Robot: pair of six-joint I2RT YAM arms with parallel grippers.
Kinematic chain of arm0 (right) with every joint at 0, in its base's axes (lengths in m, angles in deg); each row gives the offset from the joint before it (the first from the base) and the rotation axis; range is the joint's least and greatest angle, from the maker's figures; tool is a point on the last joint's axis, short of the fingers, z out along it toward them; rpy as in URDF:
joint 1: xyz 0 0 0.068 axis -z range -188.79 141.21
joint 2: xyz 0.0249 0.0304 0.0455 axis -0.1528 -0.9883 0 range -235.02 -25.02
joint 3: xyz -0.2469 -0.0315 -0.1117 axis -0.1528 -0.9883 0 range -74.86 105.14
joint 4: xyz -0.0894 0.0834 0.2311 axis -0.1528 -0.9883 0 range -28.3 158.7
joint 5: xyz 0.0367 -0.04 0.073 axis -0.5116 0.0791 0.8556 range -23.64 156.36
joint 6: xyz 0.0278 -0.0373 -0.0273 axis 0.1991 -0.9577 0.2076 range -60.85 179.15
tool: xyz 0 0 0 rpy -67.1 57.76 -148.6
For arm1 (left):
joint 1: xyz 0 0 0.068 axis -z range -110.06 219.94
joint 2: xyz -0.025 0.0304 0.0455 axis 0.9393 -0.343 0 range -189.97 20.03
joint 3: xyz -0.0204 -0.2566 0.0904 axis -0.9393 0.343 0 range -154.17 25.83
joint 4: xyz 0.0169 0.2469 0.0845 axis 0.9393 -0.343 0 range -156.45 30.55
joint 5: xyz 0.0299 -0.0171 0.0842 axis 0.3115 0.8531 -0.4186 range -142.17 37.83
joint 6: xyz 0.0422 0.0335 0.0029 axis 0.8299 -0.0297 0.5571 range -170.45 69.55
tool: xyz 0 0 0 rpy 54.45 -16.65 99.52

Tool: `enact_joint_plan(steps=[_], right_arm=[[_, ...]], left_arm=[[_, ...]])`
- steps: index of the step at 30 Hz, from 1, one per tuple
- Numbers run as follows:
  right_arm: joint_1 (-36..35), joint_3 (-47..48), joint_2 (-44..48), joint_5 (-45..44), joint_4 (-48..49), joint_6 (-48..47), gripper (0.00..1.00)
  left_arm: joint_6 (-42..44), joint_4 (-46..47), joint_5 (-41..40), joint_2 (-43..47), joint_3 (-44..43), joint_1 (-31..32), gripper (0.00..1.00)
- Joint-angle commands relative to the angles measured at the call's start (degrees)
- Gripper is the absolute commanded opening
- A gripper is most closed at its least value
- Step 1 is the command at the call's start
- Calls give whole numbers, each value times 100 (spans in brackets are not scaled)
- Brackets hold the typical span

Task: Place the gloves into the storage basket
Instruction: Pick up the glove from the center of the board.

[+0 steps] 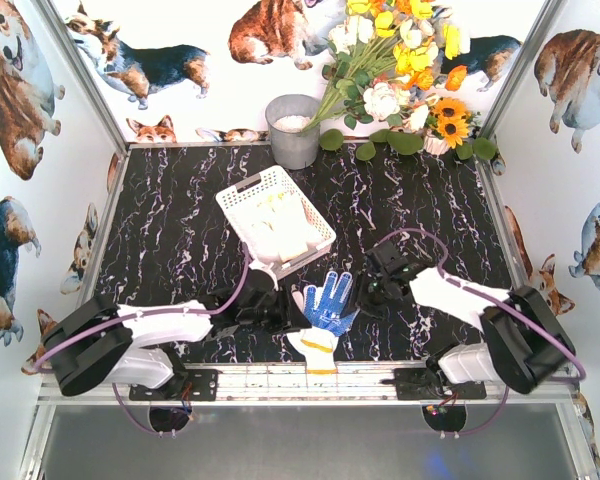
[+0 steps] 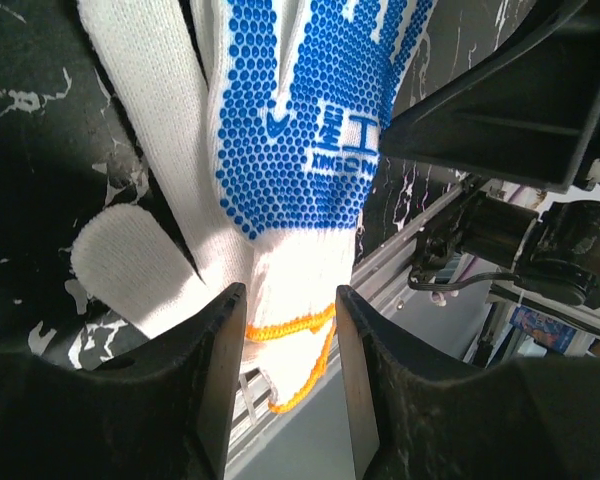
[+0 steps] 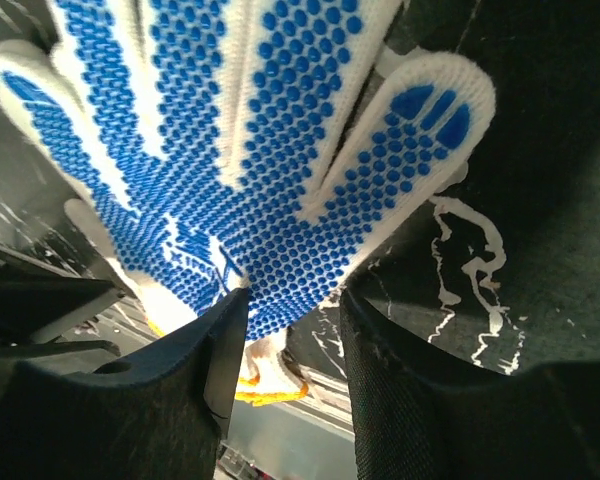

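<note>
Your blue-dotted glove [image 1: 330, 305] lies on the black marbled table [image 1: 180, 230] at the near edge, between your two arms, dotted palm up. Its long axis runs from near to far and leans a little to the right. The fingers point away from the arm bases, and the orange-trimmed cuff [image 1: 317, 352] points back at you, reaching the metal rail [image 1: 380, 372] at the table's front.

The glove is outside the storage basket [image 1: 245, 184]. The basket sits just beyond it and to the left, turned at an angle, with white gloves [image 1: 280, 225] already inside.

Your left gripper [image 2: 290, 300] is at the cuff end. One finger stands on each side of the wrist part, and the cloth meets both inner faces. You cannot tell from these views whether the fingers are pinching it or only flanking it.

Your right gripper [image 3: 292, 300] is at the glove's right side, low on the palm near the base of the thumb. Its jaws stand apart. The dotted edge fills only the left part of the gap and bare table shows in the rest, so nothing is clamped there.
</note>
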State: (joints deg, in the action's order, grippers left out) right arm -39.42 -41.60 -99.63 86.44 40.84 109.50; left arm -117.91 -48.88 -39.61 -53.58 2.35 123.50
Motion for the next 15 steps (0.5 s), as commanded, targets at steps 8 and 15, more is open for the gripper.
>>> enact_joint_plan(steps=[8,15], right_arm=[[13,374,-574,147,175,-373,44],[13,348,-767,231,383,-350,39]], left_arm=[[107,541,-13,-634,-269,43,31],[137,564,-7,-852,-296,46,31]])
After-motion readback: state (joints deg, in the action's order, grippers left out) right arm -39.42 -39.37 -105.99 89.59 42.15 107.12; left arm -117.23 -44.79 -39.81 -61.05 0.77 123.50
